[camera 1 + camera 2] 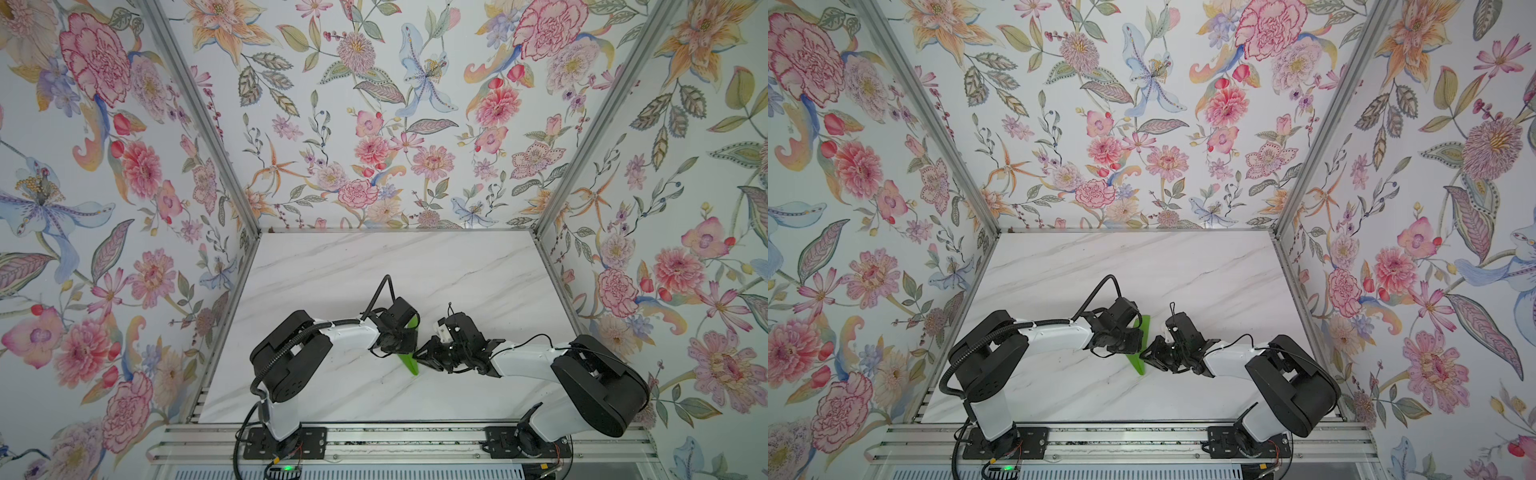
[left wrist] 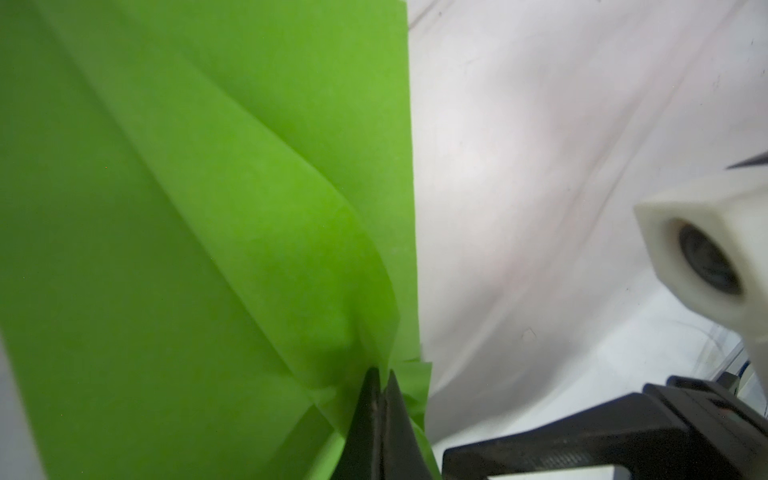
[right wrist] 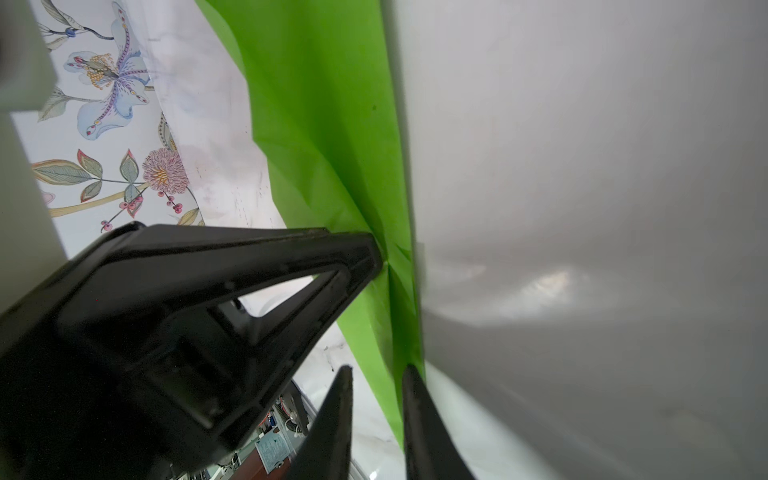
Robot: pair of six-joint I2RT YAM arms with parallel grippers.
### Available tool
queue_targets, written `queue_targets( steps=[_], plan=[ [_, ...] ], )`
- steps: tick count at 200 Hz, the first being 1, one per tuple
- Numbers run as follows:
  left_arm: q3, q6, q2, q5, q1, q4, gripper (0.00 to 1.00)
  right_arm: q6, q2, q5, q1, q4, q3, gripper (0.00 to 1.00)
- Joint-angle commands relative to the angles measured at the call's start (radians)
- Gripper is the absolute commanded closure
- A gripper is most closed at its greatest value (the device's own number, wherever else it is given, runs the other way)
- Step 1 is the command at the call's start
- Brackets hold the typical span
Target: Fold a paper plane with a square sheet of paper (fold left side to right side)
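Paper plane between left gripper tips

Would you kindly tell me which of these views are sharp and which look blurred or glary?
Both top views: sharp, evenly lit; left wrist view: green paper close and soft; right wrist view: table smeared grey with a glare patch, wallpaper crisp.

White marble table carries the green paper plane.
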Motion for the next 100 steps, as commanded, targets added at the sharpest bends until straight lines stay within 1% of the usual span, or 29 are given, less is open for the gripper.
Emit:
queue_targets(
  steps=[1, 14, 51, 79, 100],
  plan=[
    [-0.022, -0.012, -0.018, -0.022, 0.010, -0.019, 0.97, 0.014, 0.015, -0.012, 0.002, 0.034, -0.009, 0.82],
    [-0.025, -0.013, -0.024, -0.021, 0.010, -0.020, 0.97, 0.017, 0.018, -0.013, 0.003, 0.040, -0.011, 0.85],
    [-0.041, -0.018, -0.056, -0.028, 0.010, -0.022, 0.97, 0.033, 0.049, -0.033, 0.014, 0.076, -0.014, 0.86],
    [-0.060, -0.023, -0.077, -0.036, 0.010, -0.024, 1.00, 0.035, 0.079, -0.048, 0.026, 0.090, -0.006, 0.88],
    [-0.079, -0.029, -0.093, -0.044, 0.010, -0.023, 1.00, 0.037, 0.101, -0.057, 0.032, 0.102, -0.001, 0.87]
  ],
)
